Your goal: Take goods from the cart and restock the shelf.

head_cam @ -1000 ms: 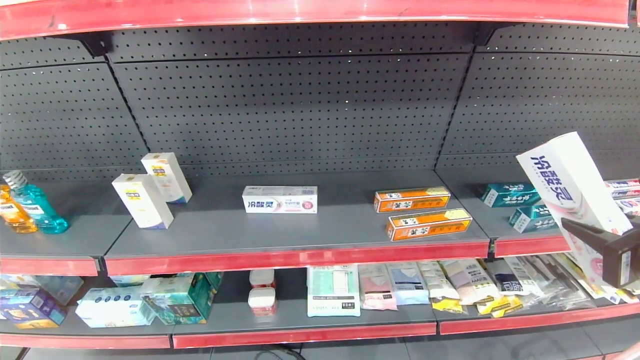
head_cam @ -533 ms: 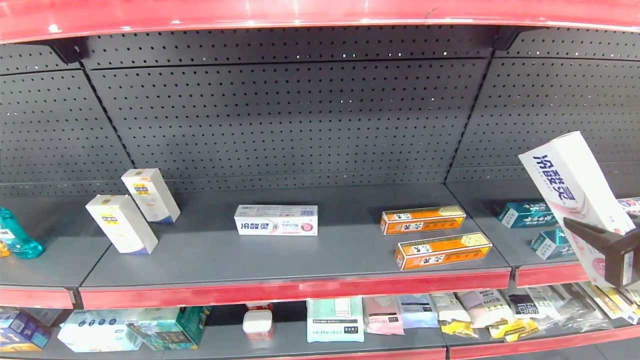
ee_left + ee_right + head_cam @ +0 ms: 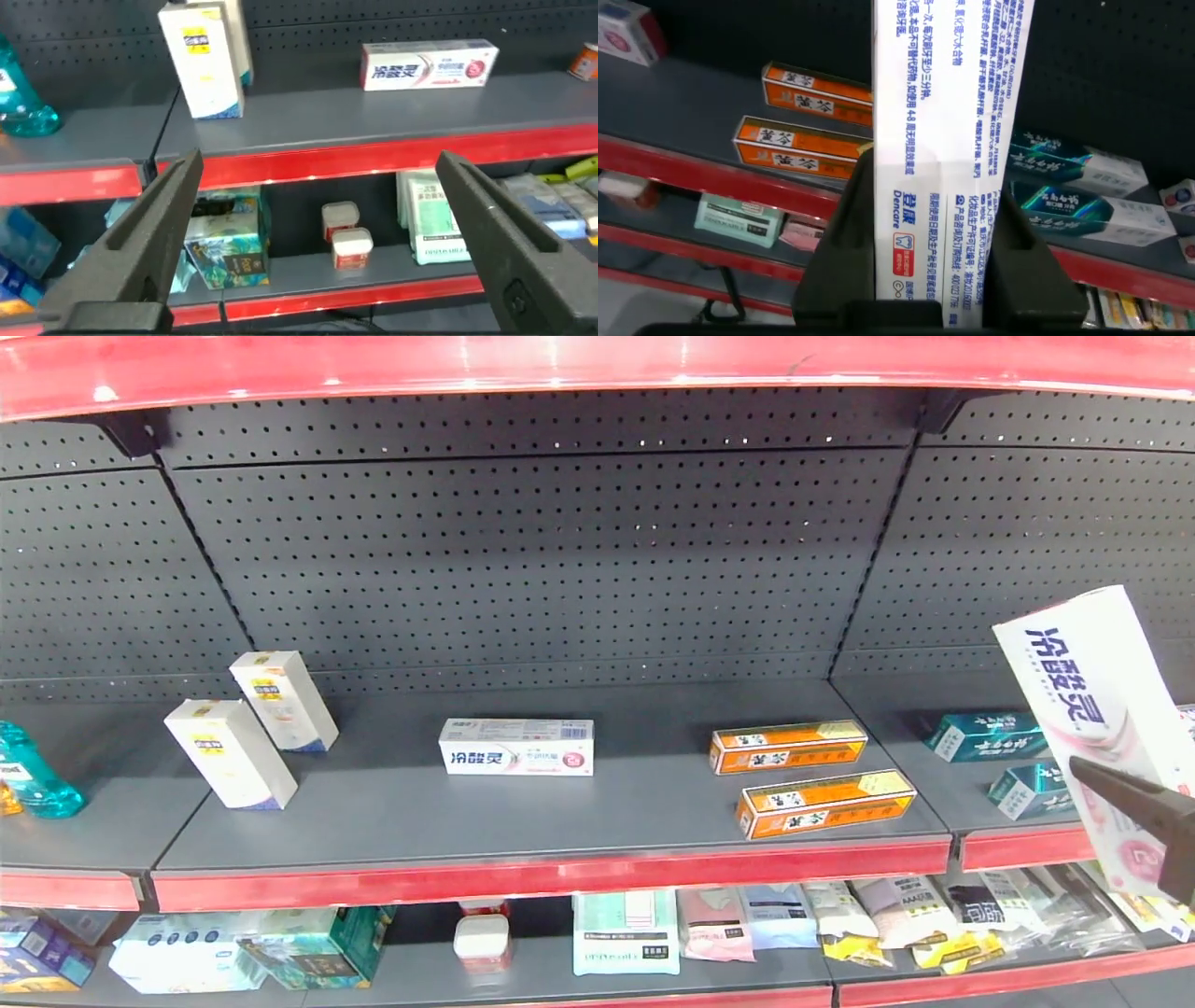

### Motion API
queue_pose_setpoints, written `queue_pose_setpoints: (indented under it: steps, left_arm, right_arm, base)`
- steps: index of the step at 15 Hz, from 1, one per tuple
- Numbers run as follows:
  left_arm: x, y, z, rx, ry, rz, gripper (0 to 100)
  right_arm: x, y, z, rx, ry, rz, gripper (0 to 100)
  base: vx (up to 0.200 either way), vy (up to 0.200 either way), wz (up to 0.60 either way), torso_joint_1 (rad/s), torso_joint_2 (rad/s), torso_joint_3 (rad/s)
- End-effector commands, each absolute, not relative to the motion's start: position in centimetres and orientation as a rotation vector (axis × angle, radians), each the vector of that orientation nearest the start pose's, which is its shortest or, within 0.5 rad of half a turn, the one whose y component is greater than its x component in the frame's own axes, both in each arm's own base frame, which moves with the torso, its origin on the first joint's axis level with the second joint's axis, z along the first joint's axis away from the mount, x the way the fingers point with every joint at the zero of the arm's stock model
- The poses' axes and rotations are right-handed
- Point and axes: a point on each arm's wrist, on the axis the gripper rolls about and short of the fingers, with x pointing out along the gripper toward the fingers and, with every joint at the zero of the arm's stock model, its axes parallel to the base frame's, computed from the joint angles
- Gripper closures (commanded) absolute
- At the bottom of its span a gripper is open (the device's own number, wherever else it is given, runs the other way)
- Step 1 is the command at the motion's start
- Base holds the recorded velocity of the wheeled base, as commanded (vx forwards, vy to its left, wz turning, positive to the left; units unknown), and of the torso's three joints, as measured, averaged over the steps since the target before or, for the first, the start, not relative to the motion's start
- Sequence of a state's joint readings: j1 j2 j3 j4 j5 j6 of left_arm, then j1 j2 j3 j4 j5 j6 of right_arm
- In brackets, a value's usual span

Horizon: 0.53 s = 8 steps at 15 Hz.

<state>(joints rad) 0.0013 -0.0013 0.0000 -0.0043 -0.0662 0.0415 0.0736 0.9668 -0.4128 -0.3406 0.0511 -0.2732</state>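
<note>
**White box drifts right, shelf still waiting**

White and pink, the toothpaste box [image 3: 1088, 709] sits a touch further to the robot's right and a little lower than half a second ago. The goods on the shelf [image 3: 420, 821] hold their places in the head view, so this time it's the arm travelling, not the camera. The bigger jump a second back was the whole picture shifting, so that was the head swinging.

What that means: the carry is on, but the drop-off isn't. The box hangs in the air in front of the right-hand bay, above the teal boxes [image 3: 976, 735], and touches nothing on the shelf. The right claw [image 3: 936, 224] is clamped on its lower end, a finger on either side. The left claw [image 3: 318, 163] hangs low in front of the shelf's red edge, spread wide with nothing in it.

Now the lie of the box. Its long axis stands steep, close to upright, with the top end leaning toward the robot's left and the printed face turned to the head camera. The matching box [image 3: 516, 747] lies flat with its long axis along the shelf front, well apart to the left, beyond the orange boxes [image 3: 789, 747]. My read is that the held box has to travel left and be tipped over onto its side before it can join that one.
</note>
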Motion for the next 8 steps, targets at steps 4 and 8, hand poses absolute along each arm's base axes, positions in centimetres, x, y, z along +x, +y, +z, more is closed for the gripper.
queue_pose_setpoints:
  steps: [4,8]
  left_arm:
    - [-1.8,-0.4,15.4,-0.079,0.015,-0.190,0]
    - [2.1,-0.1,16.0,-0.140,0.232,-0.024,0]
  right_arm:
    - [7.0,0.7,19.4,-0.215,0.052,0.176,100]
    - [4.8,0.4,18.3,-0.196,0.032,0.094,100]
  base:
    - [0.000,0.000,0.00,0.000,0.00,0.000]
    - [0.000,0.000,0.00,0.000,0.00,0.000]
